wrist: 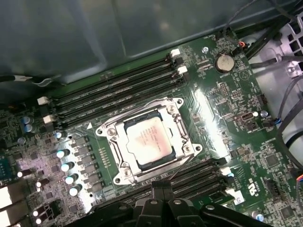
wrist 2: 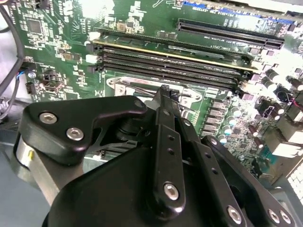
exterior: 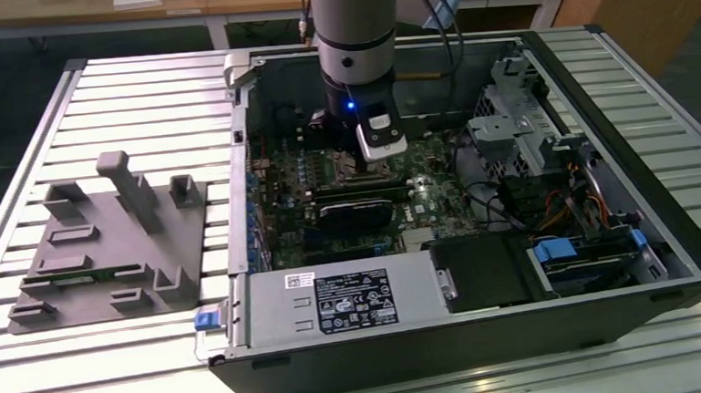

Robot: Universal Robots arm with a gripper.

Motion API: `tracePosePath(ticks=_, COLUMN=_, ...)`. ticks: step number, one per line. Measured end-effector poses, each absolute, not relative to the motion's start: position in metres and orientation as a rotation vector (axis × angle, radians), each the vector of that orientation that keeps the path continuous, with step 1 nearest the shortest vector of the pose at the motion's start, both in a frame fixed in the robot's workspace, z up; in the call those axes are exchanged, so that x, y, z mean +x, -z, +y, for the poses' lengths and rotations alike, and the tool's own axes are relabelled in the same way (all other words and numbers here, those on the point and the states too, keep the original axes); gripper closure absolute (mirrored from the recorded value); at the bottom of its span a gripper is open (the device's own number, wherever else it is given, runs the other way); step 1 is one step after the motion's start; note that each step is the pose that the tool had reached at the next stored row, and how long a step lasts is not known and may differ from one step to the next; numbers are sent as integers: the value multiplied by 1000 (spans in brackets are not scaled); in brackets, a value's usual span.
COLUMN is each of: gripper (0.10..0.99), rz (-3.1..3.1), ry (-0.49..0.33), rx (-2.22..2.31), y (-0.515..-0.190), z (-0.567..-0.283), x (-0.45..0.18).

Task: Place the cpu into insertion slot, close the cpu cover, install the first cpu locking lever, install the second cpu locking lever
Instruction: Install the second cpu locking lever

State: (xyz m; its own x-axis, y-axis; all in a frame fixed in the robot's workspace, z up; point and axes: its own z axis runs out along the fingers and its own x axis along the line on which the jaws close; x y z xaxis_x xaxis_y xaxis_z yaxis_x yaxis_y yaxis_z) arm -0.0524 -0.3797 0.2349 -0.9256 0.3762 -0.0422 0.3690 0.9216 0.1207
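Note:
The cpu [wrist: 147, 139], a pale silver square, lies flat in the insertion slot [wrist: 110, 132] on the green motherboard. The cpu cover [wrist: 182, 138], a shiny metal frame, lies down around the chip's edges. My gripper [wrist: 162, 185] is shut with nothing between its black fingers. Its tips hover just off one side of the socket, beside the nearest memory slots. In the second wrist view the gripper [wrist 2: 165, 91] points down at the socket's metal rim [wrist 2: 124, 87]. In the exterior view the gripper [exterior: 370, 165] hangs inside the open computer case [exterior: 246, 285], over the board's middle.
Long black memory slots [wrist: 118, 87] flank the socket on two sides. A black expansion card [exterior: 354, 216] sits just in front of the arm, with drive cages and cables [exterior: 530, 140] at the exterior view's right. A grey fixture [exterior: 104, 243] lies on the slatted table.

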Motion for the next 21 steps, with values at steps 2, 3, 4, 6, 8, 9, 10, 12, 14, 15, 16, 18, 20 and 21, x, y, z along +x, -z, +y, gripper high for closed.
tracePosePath(ticks=2, gripper=980, rz=3017, ry=-177, rx=584, y=-233, z=-383, x=-54)
tracePosePath(ticks=3, gripper=980, rz=3017, ry=-180, rx=583, y=-233, z=-384, x=-55)
tracePosePath(ticks=4, gripper=980, rz=3018, ry=-184, rx=582, y=-232, z=-385, x=-55)
tracePosePath(ticks=6, gripper=980, rz=3019, ry=-196, rx=582, y=-230, z=-387, x=-57)
tracePosePath(ticks=8, gripper=980, rz=3020, ry=-210, rx=581, y=-229, z=-389, x=-58)
tracePosePath(ticks=9, gripper=980, rz=3020, ry=-218, rx=580, y=-228, z=-390, x=-59)
tracePosePath(ticks=10, gripper=980, rz=3021, ry=-225, rx=580, y=-227, z=-391, x=-60)
tracePosePath(ticks=12, gripper=980, rz=3022, ry=-237, rx=577, y=-225, z=-392, x=-63)
tracePosePath(ticks=14, gripper=980, rz=3024, ry=-248, rx=572, y=-223, z=-392, x=-65)
tracePosePath(ticks=15, gripper=980, rz=3025, ry=-254, rx=569, y=-222, z=-393, x=-67)
tracePosePath(ticks=16, gripper=980, rz=3026, ry=-260, rx=565, y=-221, z=-393, x=-68)
tracePosePath(ticks=18, gripper=980, rz=3028, ry=-271, rx=557, y=-218, z=-393, x=-70)
tracePosePath(ticks=20, gripper=980, rz=3030, ry=-279, rx=552, y=-216, z=-393, x=-71)
tracePosePath(ticks=21, gripper=980, rz=3030, ry=-283, rx=550, y=-215, z=-393, x=-71)
